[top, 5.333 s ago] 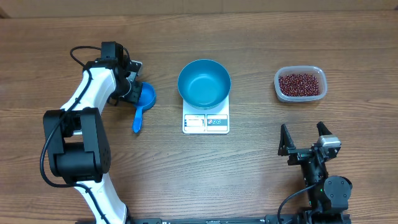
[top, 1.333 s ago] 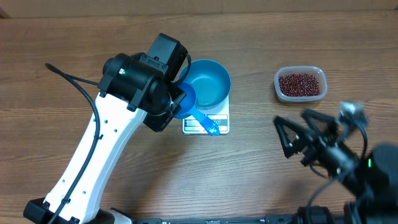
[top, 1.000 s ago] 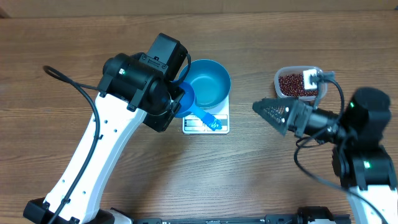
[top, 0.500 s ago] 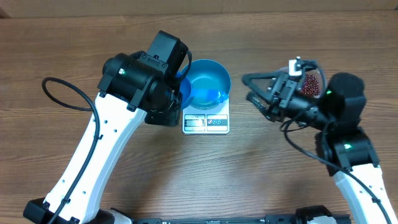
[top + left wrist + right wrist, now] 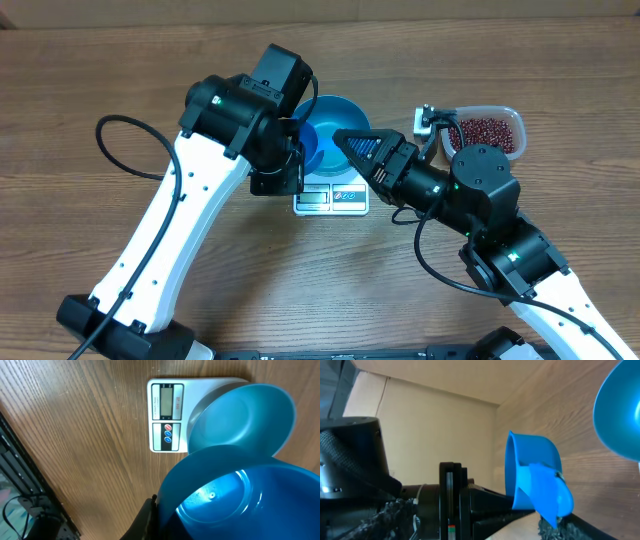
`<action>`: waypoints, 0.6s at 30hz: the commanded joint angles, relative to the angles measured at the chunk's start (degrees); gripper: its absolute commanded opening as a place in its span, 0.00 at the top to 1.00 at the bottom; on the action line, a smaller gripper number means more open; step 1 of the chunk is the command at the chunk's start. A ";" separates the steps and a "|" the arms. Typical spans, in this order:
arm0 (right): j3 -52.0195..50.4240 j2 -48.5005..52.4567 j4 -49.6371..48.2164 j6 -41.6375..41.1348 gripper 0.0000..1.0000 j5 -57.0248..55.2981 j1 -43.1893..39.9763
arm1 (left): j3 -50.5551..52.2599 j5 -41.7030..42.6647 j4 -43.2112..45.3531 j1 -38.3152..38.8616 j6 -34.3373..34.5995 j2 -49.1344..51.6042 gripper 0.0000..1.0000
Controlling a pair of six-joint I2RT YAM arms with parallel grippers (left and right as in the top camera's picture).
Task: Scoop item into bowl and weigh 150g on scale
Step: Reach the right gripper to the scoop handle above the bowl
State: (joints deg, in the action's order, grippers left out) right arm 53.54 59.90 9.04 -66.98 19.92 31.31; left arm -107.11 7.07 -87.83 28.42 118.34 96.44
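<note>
**Two arms meet above the scale**

The small flat white square digital scale [image 5: 331,197] lies on the brown wooden table [image 5: 100,80]. The round deep blue bowl [image 5: 335,115] sits on it, covering all but the front strip with the display and label panels.

The left arm reaches in from the left of the scale. The left gripper [image 5: 292,155] has its fingers pressed onto a small blue plastic scoop [image 5: 235,497], whose cup hangs over the bowl's left rim, above the scale. In the left wrist view the cup fills the lower part of the frame, with the bowl and the scale's display beyond it.

The right arm comes in from the right of the scale. The right gripper [image 5: 345,142] is over the right side of the bowl, pointing across at the scoop. In the right wrist view its textured fingertips [image 5: 549,529] stand spread apart along the lower edge. The end of the scoop's handle comes down just beside one of them (whether they touch cannot be told).

The heap of small dark red-brown beans [image 5: 490,132] lies in a clear rounded-rectangular plastic tub [image 5: 517,118]. The tub is well to the right of the scale and a little behind it, partly hidden by the right arm.
</note>
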 commanded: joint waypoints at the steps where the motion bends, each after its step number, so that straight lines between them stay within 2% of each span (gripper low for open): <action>1: 1.11 -0.24 -0.13 4.66 0.18 -3.43 0.50 | -0.02 1.68 -0.17 0.22 -0.11 0.26 0.96; 7: 1.09 1.36 3.21 6.03 0.18 -5.35 0.50 | -0.02 3.48 -0.17 0.22 -2.47 0.26 0.96; 8: 1.09 1.77 3.26 6.01 0.20 -5.35 0.50 | -0.02 3.52 -0.20 0.22 -2.64 0.26 0.96; 9: 1.09 2.80 3.06 6.03 0.28 -5.33 0.50 | -0.02 3.52 -0.37 0.22 -2.97 0.26 0.96; 13: 1.09 4.83 2.60 6.01 0.45 -5.29 0.50 | -0.02 3.45 -0.90 0.22 -4.98 0.26 0.96; 18: 1.09 4.90 1.09 6.62 0.46 -5.29 0.50 | -0.02 2.78 -0.87 0.22 -5.27 0.26 0.96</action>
State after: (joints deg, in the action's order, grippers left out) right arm 53.54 65.14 11.03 -61.41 15.14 31.55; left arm -107.11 10.11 -88.53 28.42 114.28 96.68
